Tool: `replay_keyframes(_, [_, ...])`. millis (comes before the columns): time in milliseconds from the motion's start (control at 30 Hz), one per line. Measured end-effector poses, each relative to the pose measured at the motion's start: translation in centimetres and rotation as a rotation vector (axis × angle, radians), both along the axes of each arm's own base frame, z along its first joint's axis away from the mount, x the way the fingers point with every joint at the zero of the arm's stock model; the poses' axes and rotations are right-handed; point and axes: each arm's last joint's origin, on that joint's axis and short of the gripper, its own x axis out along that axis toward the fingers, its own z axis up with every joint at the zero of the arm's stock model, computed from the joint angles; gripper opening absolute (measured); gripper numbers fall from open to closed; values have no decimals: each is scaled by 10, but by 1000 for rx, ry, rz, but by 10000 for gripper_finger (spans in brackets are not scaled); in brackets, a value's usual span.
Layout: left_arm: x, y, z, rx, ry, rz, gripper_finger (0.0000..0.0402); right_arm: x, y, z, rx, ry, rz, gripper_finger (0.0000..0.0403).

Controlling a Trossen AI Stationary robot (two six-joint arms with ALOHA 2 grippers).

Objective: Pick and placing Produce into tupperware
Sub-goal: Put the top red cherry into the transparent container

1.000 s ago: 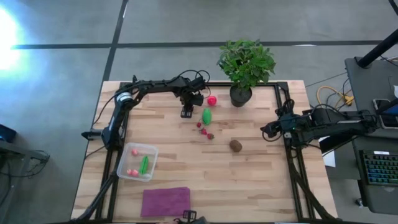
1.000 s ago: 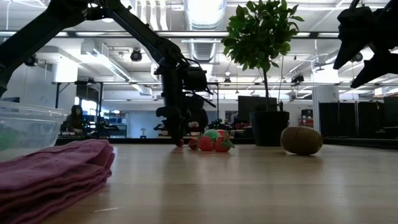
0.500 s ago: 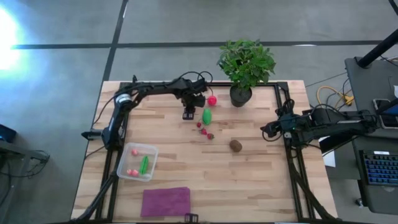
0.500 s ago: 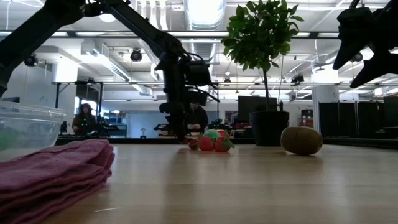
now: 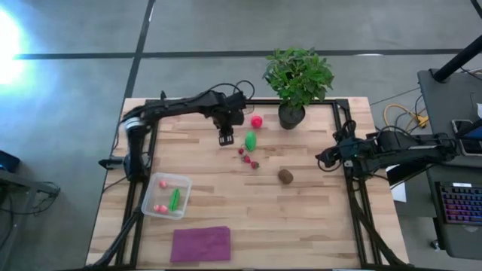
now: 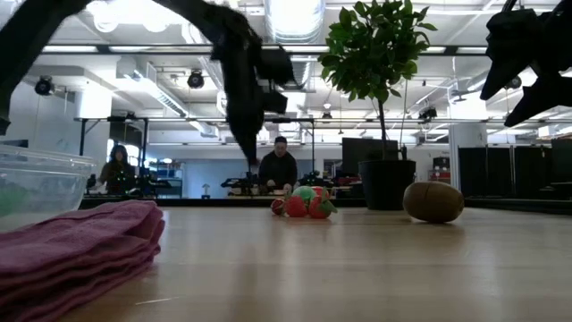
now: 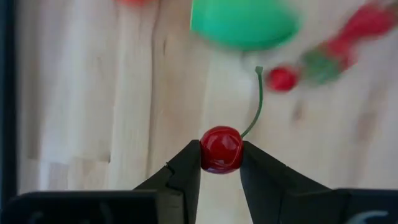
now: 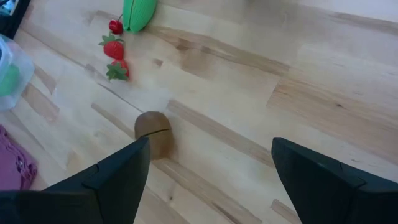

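My left gripper (image 7: 221,163) is shut on a small red cherry (image 7: 221,149) above the far middle of the table (image 5: 225,138), just left of the green oval piece (image 5: 250,140). A red ball (image 5: 257,121) lies beyond it. Small strawberries (image 5: 247,158) and the brown kiwi (image 5: 285,176) lie on the wood nearer the right. The clear tupperware (image 5: 155,197) near the left front holds red pieces and a long green one (image 5: 175,199). My right gripper (image 8: 210,146) hangs open at the right edge, above and apart from the kiwi (image 8: 154,129). My left gripper pinches the cherry's round red body (image 7: 219,144) between its two fingertips (image 7: 188,163), pointing down from above. The thin green stem (image 7: 256,102) sticks out free beyond the fingers. In the low view the gripper (image 6: 245,148) is up off the table, so the cherry is lifted clear.
A potted leafy plant (image 5: 297,79) stands at the far edge, right of the red ball. A folded purple cloth (image 5: 200,243) lies at the near edge below the tupperware. Bare wood stretches between the produce and the tupperware. People show in the room behind.
My left gripper has risen from the table surface beside the green oval piece, moving fast enough to blur, and the cherry has gone up with it. The other produce and my right arm have stayed put.
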Motion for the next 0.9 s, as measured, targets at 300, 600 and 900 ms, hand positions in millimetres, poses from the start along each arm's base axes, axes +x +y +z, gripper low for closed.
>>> replay_keyframes(300, [-62,-80,89,34,-239,302,82,1,0,0,-7,-3,16,325])
replay_keyframes(600, [-134,-159,71,-135,-112,714,82,1,0,0,-34,8,58,325])
replay_keyframes(900, [-170,-204,23,-191,207,951,82,1,0,0,-47,15,82,325])
